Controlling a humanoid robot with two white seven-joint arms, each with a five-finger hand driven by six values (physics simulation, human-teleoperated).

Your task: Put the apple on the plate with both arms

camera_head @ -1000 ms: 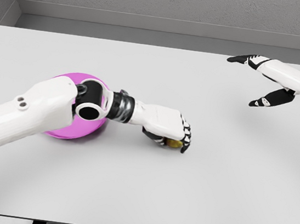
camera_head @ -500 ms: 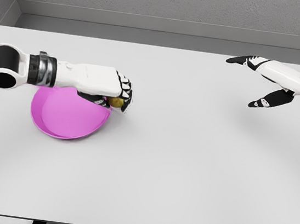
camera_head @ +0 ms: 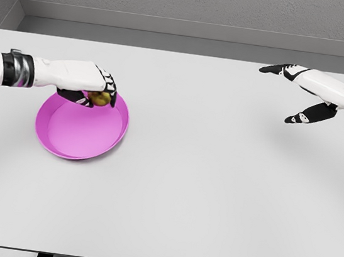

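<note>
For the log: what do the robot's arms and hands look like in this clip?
Both arms have smooth white shells. The left arm has a dark grey ribbed band at the wrist and a black round joint opening at the picture's edge. The left robot hand is white on the back, with black fingers carrying white segment marks. The right robot hand has black fingers and a white forearm behind.

The left robot hand [camera_head: 91, 89] is covering most of the apple [camera_head: 100, 98]; only a yellowish sliver is peeking out between the dark fingers [camera_head: 111, 89], so whether it is touching the plate [camera_head: 74, 150] is impossible to tell. That hand is also hiding the plate's far rim. The left arm is getting cut off at the picture's left edge, just past the joint. Over on the right, the forearm behind the right robot hand [camera_head: 294, 91] is running out of the picture's right edge. The desk [camera_head: 214, 191] is losing its front corners to the picture's left and right edges.
</note>
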